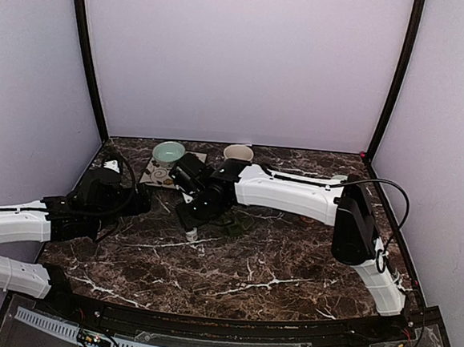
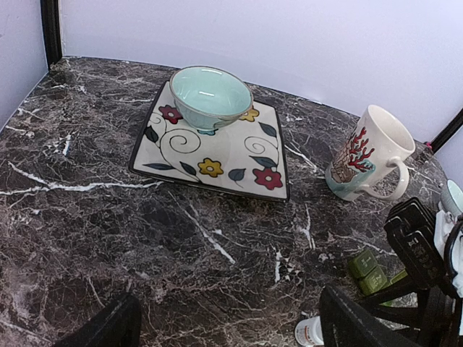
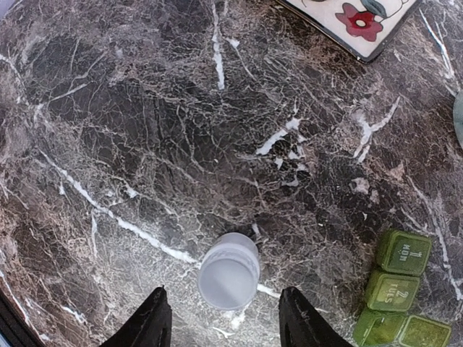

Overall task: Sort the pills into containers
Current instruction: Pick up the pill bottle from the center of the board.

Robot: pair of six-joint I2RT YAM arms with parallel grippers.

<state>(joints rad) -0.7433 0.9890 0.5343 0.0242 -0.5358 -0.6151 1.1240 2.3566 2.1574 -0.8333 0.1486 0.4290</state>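
You're at the very start here. The pill box (image 3: 396,289) sits on the tabletop (image 3: 181,130) with every lid I can see down, and no loose pill shows anywhere. The white bottle (image 3: 228,271) stands near it but apart, its top toward the wrist camera, and it looks capped to me.

Your right end effector (image 3: 224,311) hangs over that bottle with its fingers apart, one on each side and a sliver of gap on both, so it's straddling, not gripping. Your left end effector (image 2: 228,329) is spread wide with nothing between, back from the flowered plate (image 2: 217,155).

By my reckoning it's all left to do: grasp, open, drop pills into cells.

The box itself is small, flat and olive green. Its square cells sit side by side, with lids stamped "1 Mon" and "2 Tues".
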